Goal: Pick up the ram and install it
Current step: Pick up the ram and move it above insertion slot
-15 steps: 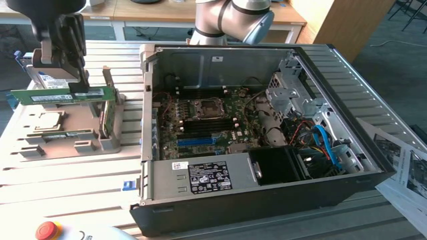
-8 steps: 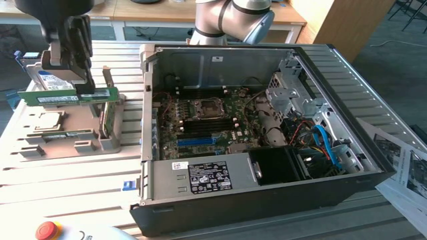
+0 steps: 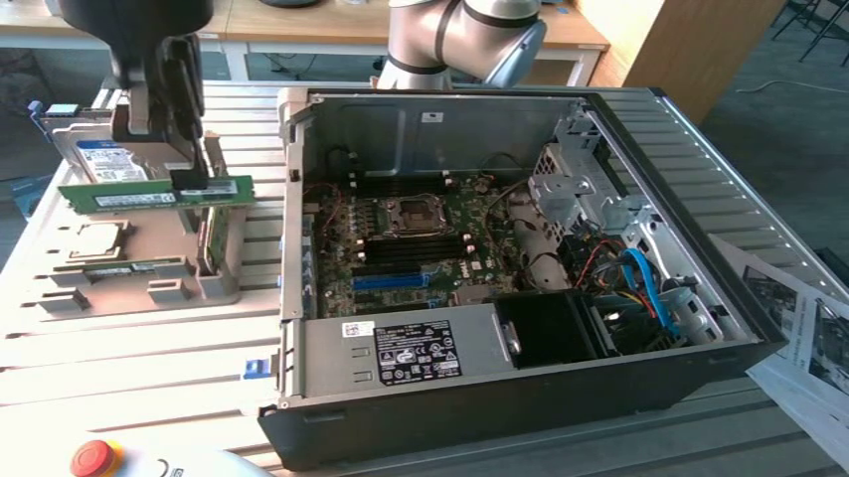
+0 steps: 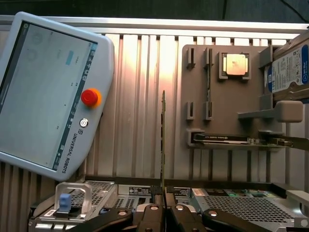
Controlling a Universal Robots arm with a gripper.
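The ram (image 3: 159,194) is a long green stick with a white label. It hangs level in the air above the grey parts holder (image 3: 159,288), at the exterior view's left. My gripper (image 3: 190,182) is shut on its upper edge, right of the middle. In the wrist view the ram (image 4: 163,140) shows edge-on as a thin line running out from between the closed fingertips of the gripper (image 4: 163,192). The open computer case (image 3: 743,328) lies to the exterior view's right. The black and blue memory slots (image 3: 398,263) on its motherboard are bare.
The holder also carries a silver hard drive (image 3: 109,159), a square CPU chip (image 3: 95,238) and another green stick (image 4: 227,138) lying in its cradle. A teach pendant (image 4: 48,96) with a red button lies near the case front. Papers (image 3: 809,338) lie at the exterior view's right.
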